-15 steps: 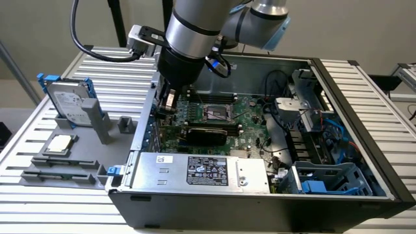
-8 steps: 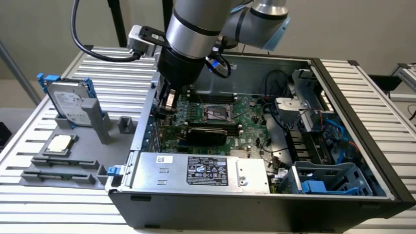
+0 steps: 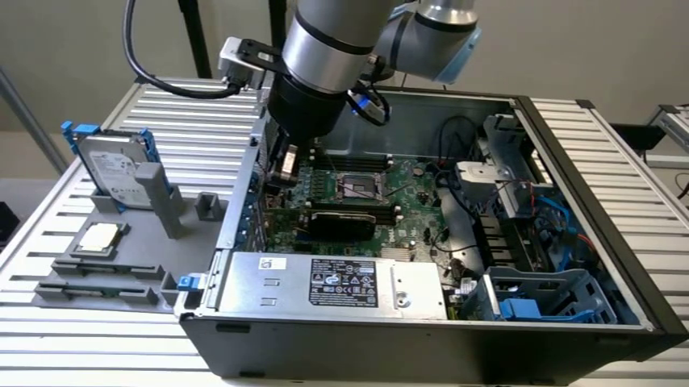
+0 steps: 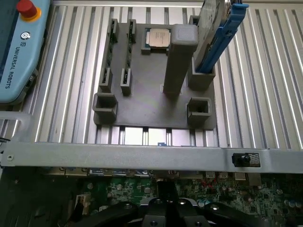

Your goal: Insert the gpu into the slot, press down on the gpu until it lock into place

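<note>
The gpu [image 3: 342, 219] is seen lying flat across the motherboard [image 3: 409, 201], at about five o'clock from the gripper [image 3: 289, 165], which is closed and empty. It is judged light, stiff, fragile; its edges are best gripped.

an open computer case [image 3: 560, 322] fills the centre and right of the frame, lying on a ribbed metal table [image 3: 161, 113]. inside, a green motherboard [image 3: 415, 205] shows a square silver processor socket [image 3: 361, 187] near the middle. the gpu [image 3: 336, 219], a flat black card, lies across the board just below the socket. a silver labelled power-supply box [image 3: 334, 284] sits along the case's lower edge. the robot arm [image 3: 323, 56] comes down from the top centre into the case's upper left part, and the gripper [image 3: 289, 165] hangs just above and left of the gpu. at the left, a grey fixture tray [image 3: 173, 211] holds a hard drive [image 3: 113, 171] in a blue bracket and a loose processor [image 3: 99, 237].
</note>
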You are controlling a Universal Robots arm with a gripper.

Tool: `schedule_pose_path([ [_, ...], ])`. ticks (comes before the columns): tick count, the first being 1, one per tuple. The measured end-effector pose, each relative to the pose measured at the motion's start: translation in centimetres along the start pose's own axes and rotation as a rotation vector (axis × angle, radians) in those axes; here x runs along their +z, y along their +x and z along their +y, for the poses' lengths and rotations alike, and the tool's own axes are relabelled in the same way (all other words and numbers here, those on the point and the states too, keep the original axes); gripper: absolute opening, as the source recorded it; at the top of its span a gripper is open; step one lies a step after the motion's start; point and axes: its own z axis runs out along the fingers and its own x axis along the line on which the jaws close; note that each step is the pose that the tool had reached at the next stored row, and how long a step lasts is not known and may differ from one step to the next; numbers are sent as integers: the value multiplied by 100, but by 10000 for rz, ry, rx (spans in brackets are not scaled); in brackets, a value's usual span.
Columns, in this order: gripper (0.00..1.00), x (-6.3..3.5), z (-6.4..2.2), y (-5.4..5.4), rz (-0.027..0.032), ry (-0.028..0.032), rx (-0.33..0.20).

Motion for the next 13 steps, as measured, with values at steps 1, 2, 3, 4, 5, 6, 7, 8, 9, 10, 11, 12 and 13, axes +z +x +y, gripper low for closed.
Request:
schedule_pose_path([
  [1, 11, -3, -1, 0, -1, 66, 0],
  [2, 11, -5, -3, 0, 0, 173, -2],
  [3, 11, -5, -3, 0, 1, 334, -4],
  [4, 11, -5, -3, 0, 0, 507, -6],
  [5, 11, -4, -3, 0, -1, 687, -9],
  [6, 11, -5, -3, 0, 1, 867, -11],
  [7, 11, -4, -3, 0, -1, 1052, -14],
  [8, 11, -4, -3, 0, -1, 1238, -17],
  [9, 11, -4, -3, 0, 0, 1422, -20],
  [10, 11, -5, -3, 0, 0, 1603, -22],
  [11, 11, -5, -4, 0, -1, 1787, -25],
  [12, 11, -6, -8, 1, -1, 1963, -27],
  [13, 11, -8, -14, 2, -2, 2139, -30],
])
